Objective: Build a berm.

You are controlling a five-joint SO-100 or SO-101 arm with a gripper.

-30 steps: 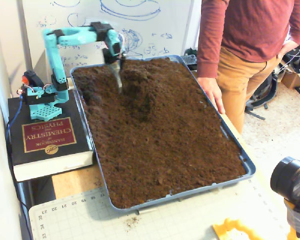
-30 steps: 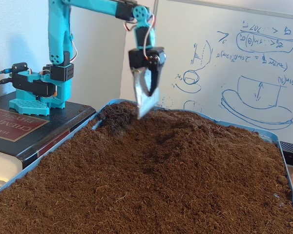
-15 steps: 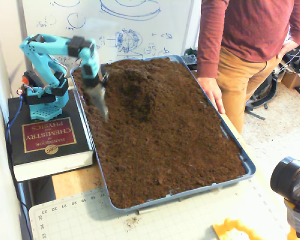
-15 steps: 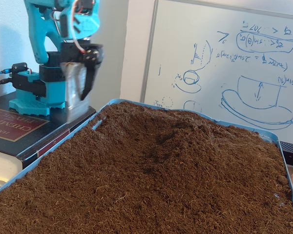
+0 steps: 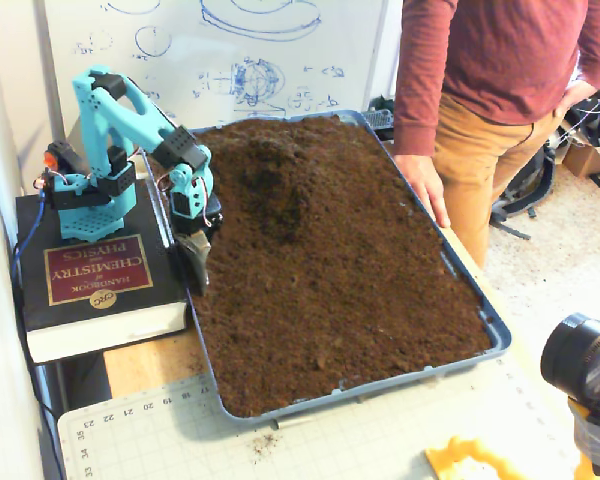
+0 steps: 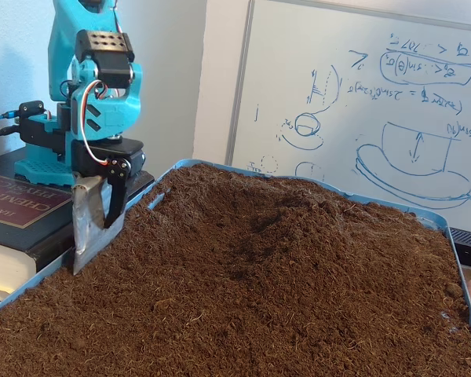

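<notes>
Across the blue tray [image 5: 500, 335], soil lies mostly flat, the berm [image 5: 265, 175] heaped toward its far end, while the gripper [image 6: 90, 239], pinching a metal blade [image 6: 86, 220] at the near-arm rim, may fling soil overboard.

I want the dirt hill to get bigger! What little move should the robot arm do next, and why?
Probably push its scoop-like gripper sideways through the soil toward the berm. The blade tip is already down at the soil beside the tray's left edge in the low fixed view, and the mound sits farther up the tray, so dragging loose dirt that way should add to it.
</notes>
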